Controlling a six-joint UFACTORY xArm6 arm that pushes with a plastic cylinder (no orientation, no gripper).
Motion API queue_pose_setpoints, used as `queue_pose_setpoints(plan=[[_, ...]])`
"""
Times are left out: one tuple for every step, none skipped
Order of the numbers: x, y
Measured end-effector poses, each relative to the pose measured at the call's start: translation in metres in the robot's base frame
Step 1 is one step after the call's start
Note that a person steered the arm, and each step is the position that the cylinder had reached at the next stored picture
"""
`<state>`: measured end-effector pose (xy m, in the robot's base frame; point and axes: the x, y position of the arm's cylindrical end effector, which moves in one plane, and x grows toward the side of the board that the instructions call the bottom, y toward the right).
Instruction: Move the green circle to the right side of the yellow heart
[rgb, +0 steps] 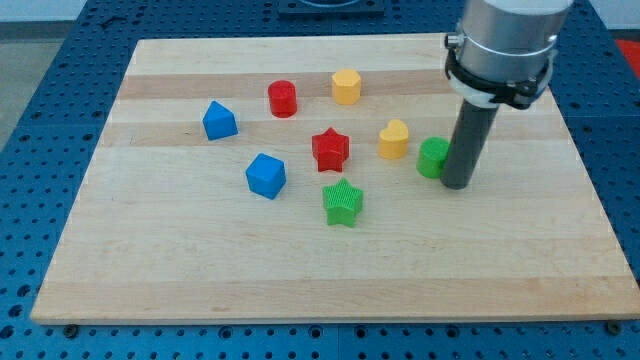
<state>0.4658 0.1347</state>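
The green circle lies on the wooden board, just right of and slightly below the yellow heart, a small gap between them. My tip rests on the board at the green circle's right edge, touching or nearly touching it; the rod hides part of that edge.
A red star sits left of the yellow heart. A green star lies below it. A yellow hexagon and red cylinder are near the top. Two blue blocks lie at the left. The board's right edge is near.
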Motion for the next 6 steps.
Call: queue_pose_setpoints(plan=[[0.012,-0.005],[0.019,-0.028],[0.013,-0.026],[-0.002,-0.021],[-0.013,-0.020],[-0.019,-0.013]])
